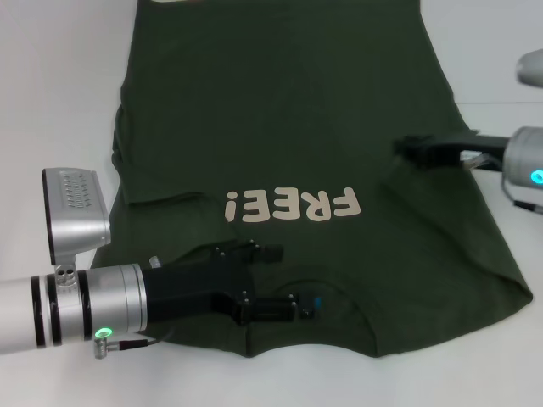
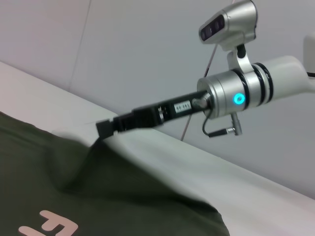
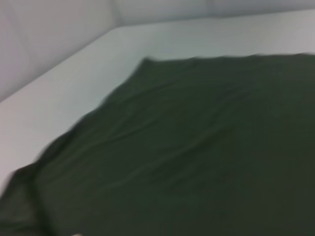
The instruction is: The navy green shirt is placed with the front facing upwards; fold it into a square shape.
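Head view crops shirt (image 1: 280, 127) hem; left gripper (image 1: 284, 284) open, right gripper (image 1: 407, 146) pinching fabric.

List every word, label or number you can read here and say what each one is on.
"FREE!": cream letters on the chest of the green shirt, upside down in the head view.
Small white label on the right arm behind the right gripper: too small to read.
Blue label inside the collar: unreadable.

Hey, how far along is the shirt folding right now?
Early stage. The navy green shirt lies front up, lettering showing, with its left sleeve apparently already folded in. In hand: the right gripper lifts the shirt's right edge, while the left gripper sits over the collar area. Left: the right-side fold and folding the length into a square.
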Robot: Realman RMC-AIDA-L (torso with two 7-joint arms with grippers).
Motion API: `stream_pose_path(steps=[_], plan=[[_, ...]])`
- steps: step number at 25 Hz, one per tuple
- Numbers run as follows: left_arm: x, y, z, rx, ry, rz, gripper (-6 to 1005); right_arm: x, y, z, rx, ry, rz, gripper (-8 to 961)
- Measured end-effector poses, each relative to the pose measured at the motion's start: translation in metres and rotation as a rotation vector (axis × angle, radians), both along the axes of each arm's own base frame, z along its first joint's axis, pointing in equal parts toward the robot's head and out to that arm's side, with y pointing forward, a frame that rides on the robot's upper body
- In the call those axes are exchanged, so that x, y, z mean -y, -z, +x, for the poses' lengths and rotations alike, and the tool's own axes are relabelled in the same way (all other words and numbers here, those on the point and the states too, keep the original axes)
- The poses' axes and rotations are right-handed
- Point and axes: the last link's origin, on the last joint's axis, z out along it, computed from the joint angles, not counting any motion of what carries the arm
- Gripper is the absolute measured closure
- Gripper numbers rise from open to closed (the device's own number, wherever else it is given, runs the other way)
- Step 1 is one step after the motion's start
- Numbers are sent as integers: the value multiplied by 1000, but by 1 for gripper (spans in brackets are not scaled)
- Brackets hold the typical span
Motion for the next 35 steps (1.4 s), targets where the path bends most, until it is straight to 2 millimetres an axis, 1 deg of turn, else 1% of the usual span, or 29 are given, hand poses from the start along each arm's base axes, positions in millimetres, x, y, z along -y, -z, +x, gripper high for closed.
stream_pose_path(steps=[2,4,7,13,18,20,24,26,29,33,35], plan=[[0,0,0,0,-1,1,110,3,9,-9,-9,-29,-50,900],[0,0,0,0,-2,3,111,4,12,-14,-24,-32,-72,898],[-1,-1,-1,-1,-4,6,112,4,9,-13,-32,-23,-70,687],[-2,-2,-1,0,-7,10,115,7,-7,1,-57,24,-35,446],[-4,-6,-3,12,-28,20,118,19,-27,7,-210,29,-17,198],[-4,-8,-4,18,-36,18,119,26,-31,9,-254,24,-27,146],[-2,-9,-7,13,-53,15,121,37,-29,14,-286,22,-55,41],[-3,-12,-11,7,-73,29,122,45,-26,15,-308,9,-71,41],[-7,-21,-24,6,-170,68,123,57,-20,12,-361,-35,-92,41],[-13,-39,-49,7,-372,143,125,70,-11,4,-412,-90,-147,42],[-12,-49,-61,5,-434,182,126,73,-8,3,-417,-95,-159,42]])
